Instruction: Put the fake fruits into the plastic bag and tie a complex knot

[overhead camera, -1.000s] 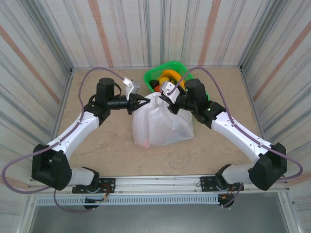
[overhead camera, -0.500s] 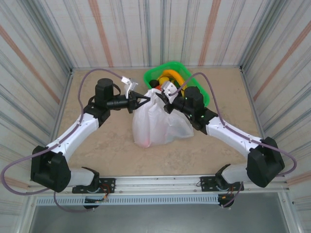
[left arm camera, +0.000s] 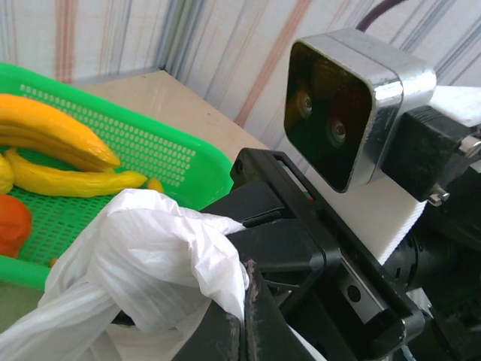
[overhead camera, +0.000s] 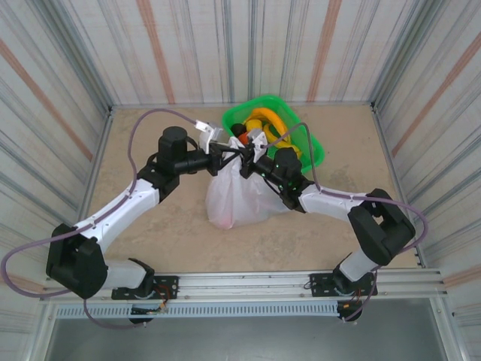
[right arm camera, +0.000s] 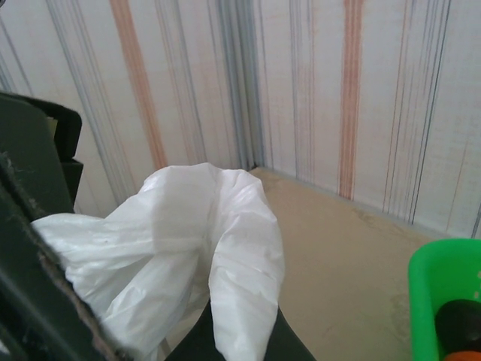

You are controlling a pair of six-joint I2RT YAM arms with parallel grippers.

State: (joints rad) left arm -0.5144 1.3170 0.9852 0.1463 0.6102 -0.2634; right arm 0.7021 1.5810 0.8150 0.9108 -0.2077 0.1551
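My left gripper [overhead camera: 225,156] and right gripper [overhead camera: 245,162], both clamped on the top of the one plastic bag [overhead camera: 239,197], its body below them, one green basket [overhead camera: 316,153] just beyond, fake fruits [overhead camera: 263,118] inside, I count two bananas [left arm camera: 54,134].

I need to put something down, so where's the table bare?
Bare table: the near strip in front of the plastic bag, between the arms; the far-left corner behind the left arm; the right side between green basket and wall. Crowded: mid-back, where left gripper and right gripper meet at the bag's top beside the basket.
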